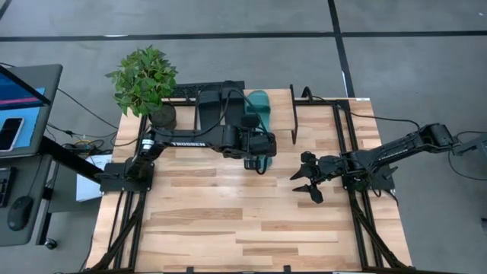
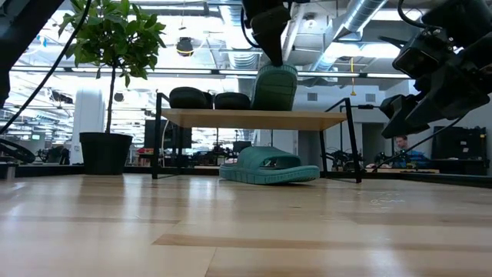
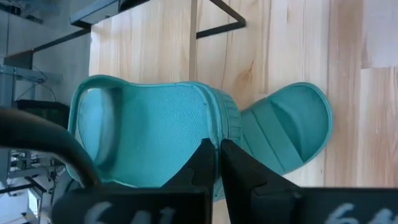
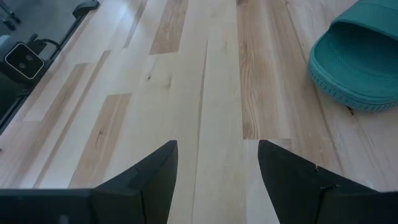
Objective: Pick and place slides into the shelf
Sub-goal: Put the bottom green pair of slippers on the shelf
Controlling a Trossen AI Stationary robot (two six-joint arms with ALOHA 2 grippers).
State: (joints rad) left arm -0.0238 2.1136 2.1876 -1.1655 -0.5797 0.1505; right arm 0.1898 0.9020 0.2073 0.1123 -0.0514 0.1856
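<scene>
My left gripper [image 1: 256,158] [image 3: 216,149] is over the shelf's [image 2: 254,119] front edge, shut on a teal slide [image 2: 275,88] [image 3: 149,130] [image 1: 260,106]. Two black slides [image 2: 209,98] [image 1: 221,106] lie side by side on the shelf's plank, left of the held one. The second teal slide [image 2: 269,167] [image 4: 360,68] [image 3: 289,124] lies sole-down on the table at the shelf's front, partly under my left gripper. My right gripper [image 1: 308,183] [image 4: 217,155] hangs open over the table's right half, away from every slide. My left gripper pinches the teal slide's raised edge [image 3: 208,163] between its two nearly closed fingers, coming from above and pointing down. The slide stands steeply tilted below the fingers, and its lower end [image 2: 274,108] meets the shelf's plank beside the black slides.
A potted plant [image 1: 144,80] [image 2: 115,46] stands at the table's far left corner, next to the shelf's left leg. Thin black shelf legs [image 2: 355,142] rise on the right. Bare wooden tabletop [image 1: 228,221] spreads across the near half. A person sits in the room far behind.
</scene>
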